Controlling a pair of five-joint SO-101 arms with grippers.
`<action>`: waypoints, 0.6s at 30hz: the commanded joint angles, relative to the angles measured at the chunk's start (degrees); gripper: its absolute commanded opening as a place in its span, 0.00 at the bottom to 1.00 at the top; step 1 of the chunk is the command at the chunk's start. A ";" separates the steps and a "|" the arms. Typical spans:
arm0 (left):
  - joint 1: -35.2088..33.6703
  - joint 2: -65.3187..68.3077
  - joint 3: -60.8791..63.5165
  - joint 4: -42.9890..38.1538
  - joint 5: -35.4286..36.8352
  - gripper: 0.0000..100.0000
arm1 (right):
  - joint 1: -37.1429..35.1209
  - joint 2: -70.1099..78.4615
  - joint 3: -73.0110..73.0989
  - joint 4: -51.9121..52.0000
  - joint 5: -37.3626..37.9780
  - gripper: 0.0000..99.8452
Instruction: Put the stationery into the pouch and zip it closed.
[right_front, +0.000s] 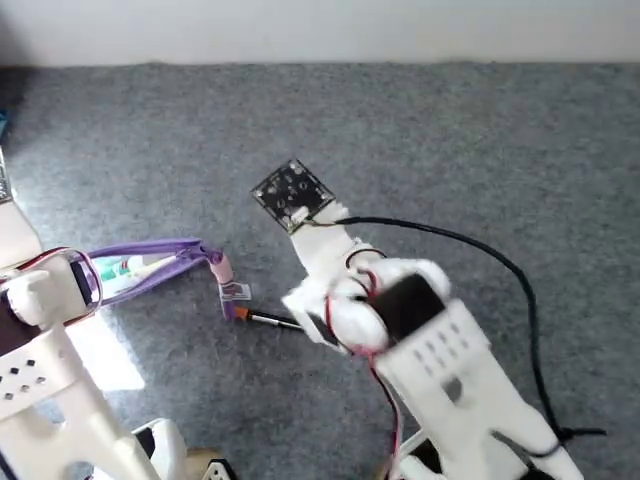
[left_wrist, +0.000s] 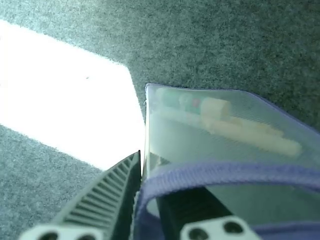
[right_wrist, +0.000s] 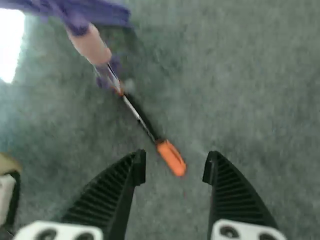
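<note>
Pouch (right_front: 140, 262): one, clear with purple trim, held up at one end off the grey table (right_front: 480, 160). The left gripper (left_wrist: 145, 200) pinches its edge between pressed fingers. Pale stationery shows inside, the count unclear. One pink zipper pull (right_front: 222, 268) sits at its end. One pen (right_wrist: 145, 125) with an orange tip lies just beside that pull. The right gripper (right_wrist: 172, 170) has its fingers spread either side of the tip, not touching it.

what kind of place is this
Likely a tabletop robot workbench: a grey carpet-like surface, two white robot arms, and a clear pouch and pen laid out for packing practice.
</note>
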 joint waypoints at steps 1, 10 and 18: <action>-0.26 -0.09 -0.66 -0.35 0.70 0.01 | 2.15 7.25 3.16 1.01 4.66 0.20; -0.26 -0.09 -0.57 -0.18 0.70 0.01 | 2.15 28.62 5.19 -6.20 13.36 0.20; -0.44 -0.09 0.40 -0.26 0.70 0.01 | 2.77 40.22 5.19 -13.67 13.71 0.20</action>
